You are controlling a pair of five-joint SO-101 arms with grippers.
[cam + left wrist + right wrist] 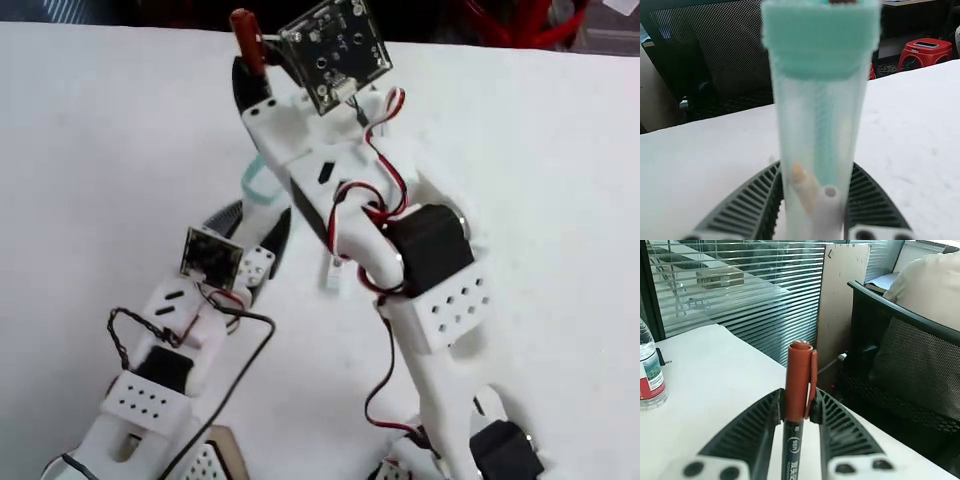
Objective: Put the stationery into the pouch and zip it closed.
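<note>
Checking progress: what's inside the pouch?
Through the clear wall of the pouch, a tan stick and a white tube show; exactly what they are is unclear. Its teal band hides anything behind it. The pen is outside, clamped in the right gripper.

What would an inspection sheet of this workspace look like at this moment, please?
Surface: white table.
Job's things: translucent pouch with a teal rim, something beige inside; red-brown capped pen.
Clutter: water bottle on the table.
Grippers: left gripper shut on the pouch; right gripper shut on the pen.
Cables: red, white and black wires along the right arm; black cable looping by the left arm.
Surroundings: black mesh chair, red stool, window blinds.
</note>
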